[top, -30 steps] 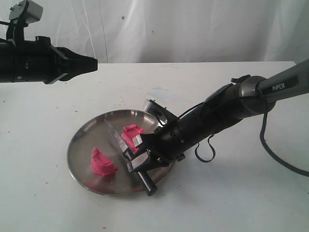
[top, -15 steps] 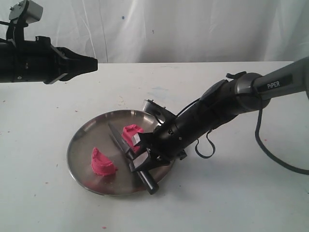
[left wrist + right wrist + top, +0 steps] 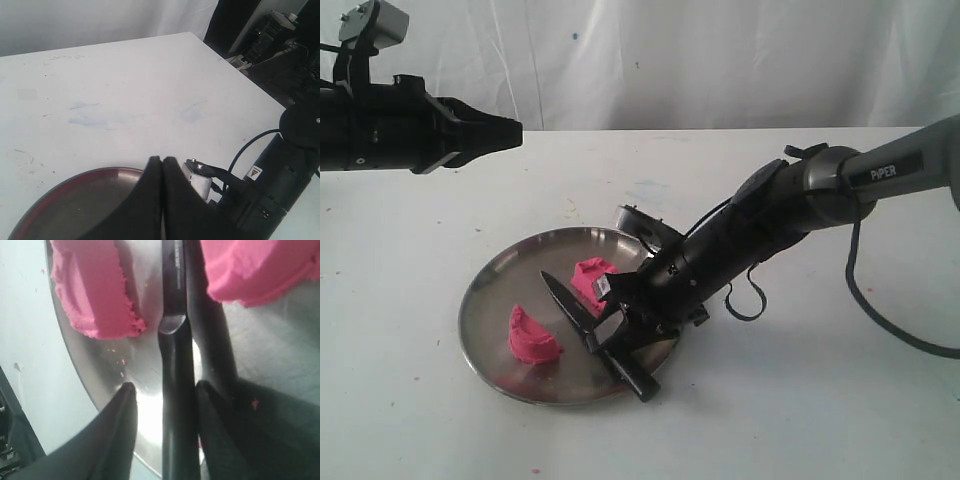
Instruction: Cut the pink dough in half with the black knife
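Pink dough [image 3: 532,340] is in two pieces, both inside the steel plate [image 3: 495,290] on the white table [image 3: 800,400]. I see one piece in the plate's near-left part. The second piece [image 3: 590,278] is toward the plate's far-right part. The black knife [image 3: 572,308] lies in the plate between the two pieces. Its point is in the plate's far-left part, and its handle runs out over the near-right rim and juts past it. In the right wrist view there is bare metal between the knife and one piece; I cannot tell whether it touches the other. A few pink crumbs [image 3: 117,357] lie on the plate beside the handle. The right pincer [image 3: 608,322] is low at the plate's right side, astride the knife handle. In its wrist view, bright plate shows between one finger [image 3: 120,430] and the handle, and the other finger sits just beside the handle. I log it as parted, straddling the handle with no clamp on it. The left pincer [image 3: 161,161] is held high, well apart from the plate and beyond its far-left side. Its two fingers are pressed together with nothing between them. In its wrist view the plate's rim shows past the tips.
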You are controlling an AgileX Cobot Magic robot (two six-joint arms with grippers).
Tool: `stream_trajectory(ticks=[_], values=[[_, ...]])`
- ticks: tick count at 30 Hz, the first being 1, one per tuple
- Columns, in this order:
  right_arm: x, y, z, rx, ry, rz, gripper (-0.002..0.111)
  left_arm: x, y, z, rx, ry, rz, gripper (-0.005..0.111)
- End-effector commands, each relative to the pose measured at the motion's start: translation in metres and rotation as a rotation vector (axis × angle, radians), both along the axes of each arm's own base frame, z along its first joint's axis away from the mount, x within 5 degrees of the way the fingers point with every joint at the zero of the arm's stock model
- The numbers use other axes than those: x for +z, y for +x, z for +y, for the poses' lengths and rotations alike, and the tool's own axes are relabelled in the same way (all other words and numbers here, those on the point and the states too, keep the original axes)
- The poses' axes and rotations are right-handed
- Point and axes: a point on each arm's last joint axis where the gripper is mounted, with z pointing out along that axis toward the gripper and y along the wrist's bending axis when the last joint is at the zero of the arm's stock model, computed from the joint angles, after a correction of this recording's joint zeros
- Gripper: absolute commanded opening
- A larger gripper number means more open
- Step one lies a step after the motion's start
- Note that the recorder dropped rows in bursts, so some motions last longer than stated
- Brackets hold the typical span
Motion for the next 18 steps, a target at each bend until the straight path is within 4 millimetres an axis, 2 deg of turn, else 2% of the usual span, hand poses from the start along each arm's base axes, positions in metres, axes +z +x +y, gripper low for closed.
stream_trajectory(ticks=[1,4,8,12,18], values=[[0.022,0.005,-0.002,0.022,-0.034,-0.108,0.047,0.004,-0.003,-0.002,-0.004,-0.032,-0.007,0.000],[0.031,0.005,-0.010,0.038,-0.121,-0.161,0.047,0.004,-0.003,-0.002,-0.002,-0.038,-0.007,0.000],[0.056,0.002,-0.012,0.030,-0.106,-0.228,0.043,0.004,-0.003,-0.002,-0.001,-0.040,-0.005,0.000],[0.094,-0.010,-0.022,-0.032,-0.089,-0.361,0.024,0.004,-0.003,-0.001,-0.001,-0.031,-0.010,0.000],[0.132,-0.035,-0.040,-0.163,-0.060,-0.504,0.006,0.004,-0.003,-0.001,-0.001,-0.031,-0.010,0.000]])
